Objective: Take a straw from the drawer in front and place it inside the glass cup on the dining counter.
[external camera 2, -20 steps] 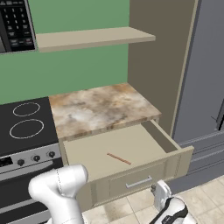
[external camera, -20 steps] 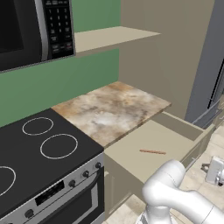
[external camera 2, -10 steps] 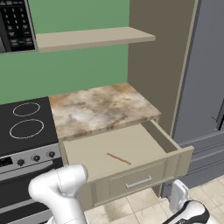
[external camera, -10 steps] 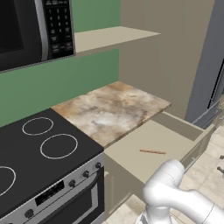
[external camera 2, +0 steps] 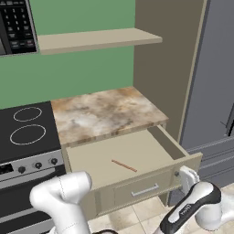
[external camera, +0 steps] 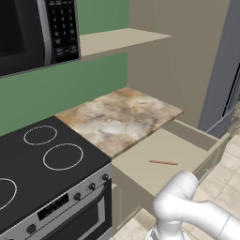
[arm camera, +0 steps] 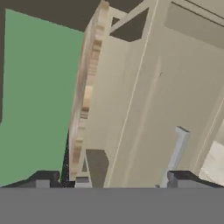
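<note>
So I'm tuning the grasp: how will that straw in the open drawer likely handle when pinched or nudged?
The straw looks thin and straight, so probably light and fairly stiff. It lies flat on the drawer floor, a low target for fingertips. If round, as it appears, a nudge may roll it across the smooth bottom.

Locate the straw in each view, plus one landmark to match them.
Left base view: the straw lies flat on the floor of the open drawer, right of centre.
Right base view: the straw lies near the middle of the drawer floor, below centre.
Hand view: I can't make it out.
Shared landmark: the marbled countertop above the drawer.
</note>
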Tool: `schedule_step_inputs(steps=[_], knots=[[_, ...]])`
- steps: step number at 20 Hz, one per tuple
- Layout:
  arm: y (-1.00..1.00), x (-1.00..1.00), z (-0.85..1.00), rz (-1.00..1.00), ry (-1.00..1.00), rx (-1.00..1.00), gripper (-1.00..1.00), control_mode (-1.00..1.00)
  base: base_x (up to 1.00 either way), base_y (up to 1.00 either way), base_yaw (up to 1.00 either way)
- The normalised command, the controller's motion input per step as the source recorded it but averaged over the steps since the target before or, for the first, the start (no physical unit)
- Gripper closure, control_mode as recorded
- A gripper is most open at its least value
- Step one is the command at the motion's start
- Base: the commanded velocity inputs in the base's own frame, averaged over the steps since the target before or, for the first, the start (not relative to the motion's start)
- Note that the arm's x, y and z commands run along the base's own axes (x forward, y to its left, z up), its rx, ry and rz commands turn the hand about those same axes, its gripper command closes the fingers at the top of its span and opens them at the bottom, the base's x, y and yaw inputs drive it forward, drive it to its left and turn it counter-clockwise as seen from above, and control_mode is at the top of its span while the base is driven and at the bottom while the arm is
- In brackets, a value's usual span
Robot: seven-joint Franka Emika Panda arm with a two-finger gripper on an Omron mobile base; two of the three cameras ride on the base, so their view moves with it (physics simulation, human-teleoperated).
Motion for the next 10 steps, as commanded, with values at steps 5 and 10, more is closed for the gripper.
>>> schedule_step_inputs(steps=[5,10], knots=[[0.32,0.0,1.0,0.14,0.02,-0.42,-1.0,-1.0,0.0,0.0,0.0],[0.37,0.14,0.99,0.19,0.07,-0.42,-1.0,-1.0,0.0,0.0,0.0]])
